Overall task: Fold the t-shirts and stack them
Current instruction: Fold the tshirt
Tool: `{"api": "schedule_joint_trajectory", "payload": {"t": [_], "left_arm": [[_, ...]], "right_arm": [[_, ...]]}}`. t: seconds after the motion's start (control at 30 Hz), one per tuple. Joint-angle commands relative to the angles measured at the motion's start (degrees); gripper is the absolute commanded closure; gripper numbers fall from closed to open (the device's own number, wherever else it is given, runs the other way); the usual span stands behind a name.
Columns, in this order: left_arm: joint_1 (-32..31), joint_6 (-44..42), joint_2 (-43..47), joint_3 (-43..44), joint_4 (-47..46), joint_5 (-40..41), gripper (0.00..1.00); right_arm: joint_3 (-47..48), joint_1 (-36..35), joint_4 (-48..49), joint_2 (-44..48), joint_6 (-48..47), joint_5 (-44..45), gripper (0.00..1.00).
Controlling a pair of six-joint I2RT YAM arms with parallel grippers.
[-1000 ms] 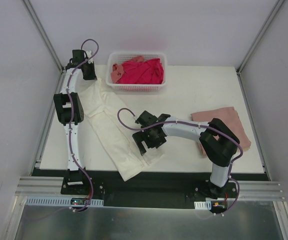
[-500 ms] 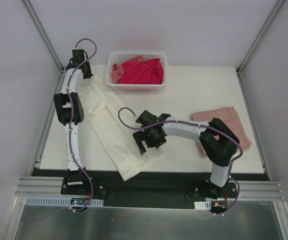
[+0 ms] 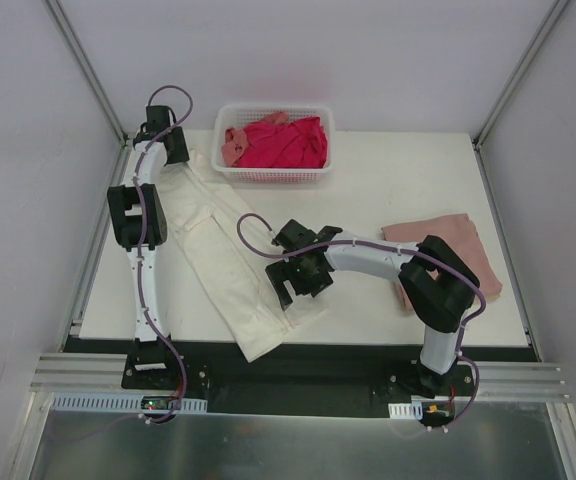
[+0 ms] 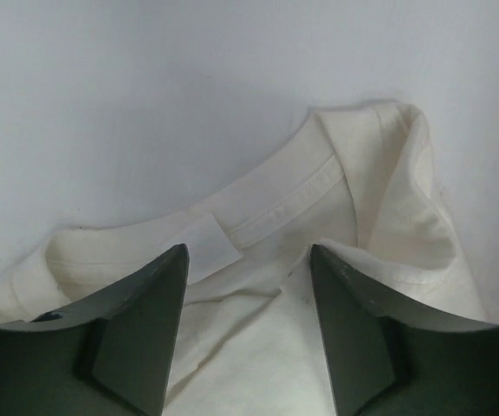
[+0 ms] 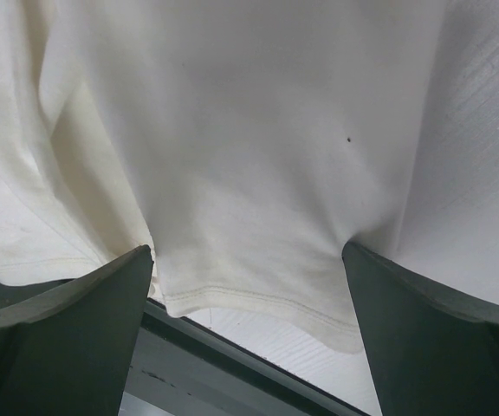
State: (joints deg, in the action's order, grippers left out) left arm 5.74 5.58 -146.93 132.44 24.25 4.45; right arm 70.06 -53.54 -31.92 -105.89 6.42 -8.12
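Note:
A cream t-shirt (image 3: 218, 250) lies as a long folded strip from the table's far left down to the front edge. My left gripper (image 3: 173, 146) hovers open at its collar end; in the left wrist view its gripper (image 4: 248, 251) straddles the collar (image 4: 284, 191) and label without clamping them. My right gripper (image 3: 293, 290) stands open over the hem end, where its gripper (image 5: 248, 250) spans the stitched hem (image 5: 258, 299). A dusty pink t-shirt (image 3: 453, 250) lies folded at the right. A magenta-red t-shirt (image 3: 288, 145) and a salmon one (image 3: 233, 145) sit crumpled in the basket.
The white lattice basket (image 3: 268, 176) stands at the back centre, next to the cream strip's top end. The cream hem overhangs the table's front edge (image 3: 368, 345). Bare white tabletop (image 3: 388, 185) shows between basket and pink shirt. Frame posts rise at both back corners.
My left gripper has opened and let go of the cream shirt's collar end, which now rests on the table. The right arm has held still.

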Motion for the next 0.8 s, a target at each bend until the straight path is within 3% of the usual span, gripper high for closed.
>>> {"api": "schedule_joint_trajectory", "payload": {"t": [0.0, 0.1, 0.23, 0.37, 0.53, 0.63, 0.67, 0.77], "left_arm": [[0.3, 2.2, 8.3, -1.5, -1.4, -1.7, 0.3], [0.2, 4.3, 13.3, -3.7, -1.1, -1.2, 0.12], [-0.1, 7.9, 20.4, -6.8, 0.4, 0.7, 0.01], [-0.7, 13.3, 29.7, -11.7, 3.3, 4.3, 0.01], [-1.2, 20.7, 40.6, -25.0, 5.7, -4.3, 0.01], [-5.5, 23.0, 49.4, -37.0, 5.8, -5.5, 0.01], [-11.3, 21.5, 53.9, -42.8, 5.9, -4.5, 0.01], [-19.9, 24.7, 65.1, -57.2, 6.2, 3.6, 0.01]], "right_arm": [[-0.5, -0.2, -1.1, -0.1, -0.1, -1.5, 0.03], [-0.2, -0.2, -1.1, 1.9, -0.7, -1.6, 0.03], [-0.4, -0.9, -0.6, 5.8, -1.5, -0.4, 0.03], [-2.3, -1.7, 0.8, 12.1, -1.4, 1.1, 0.03], [-6.6, -1.5, 2.2, 19.5, 0.1, 5.6, 0.03], [-10.9, 0.1, 2.5, 24.0, 2.5, 7.0, 0.03], [-12.3, 1.8, 3.9, 26.5, 3.5, 6.2, 0.03], [-19.2, 5.4, 7.7, 31.9, 5.5, 2.2, 0.03]]}}
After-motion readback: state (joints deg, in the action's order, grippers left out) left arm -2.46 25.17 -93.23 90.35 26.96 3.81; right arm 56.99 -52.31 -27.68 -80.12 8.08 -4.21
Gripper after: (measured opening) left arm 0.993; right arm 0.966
